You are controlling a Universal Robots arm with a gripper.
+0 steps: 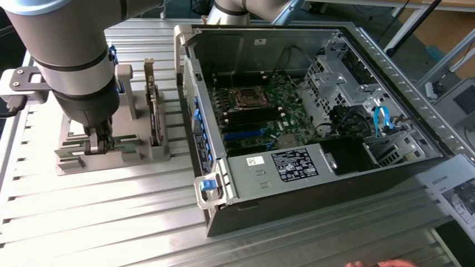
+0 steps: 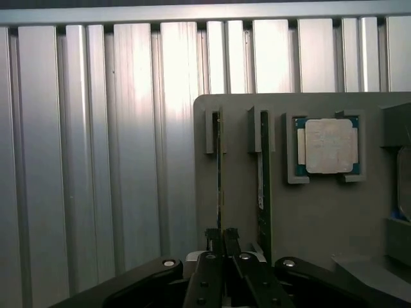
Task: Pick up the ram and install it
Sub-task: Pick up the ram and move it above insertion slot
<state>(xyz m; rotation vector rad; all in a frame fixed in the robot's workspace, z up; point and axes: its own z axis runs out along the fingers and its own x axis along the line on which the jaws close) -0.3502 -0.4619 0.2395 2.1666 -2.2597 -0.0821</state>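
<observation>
**Pincer [image 2: 221,242] clamped on the ram [image 2: 220,173] in its rack [image 2: 308,218]**

The pincer is closed on the ram's free edge, one finger flat against each face, likely because so thin a stick offers no other purchase. The ram stands on edge in the slotted rack, and end posts keep it upright so that this edge is exposed. A second stick [image 2: 264,179] stands just beside it, and a processor [image 2: 329,146] sits in its own pocket beyond. In the exterior view the rack sits to the left of the open case [image 1: 252,41], whose board [image 1: 260,119] lies face up, reachable from above.
</observation>
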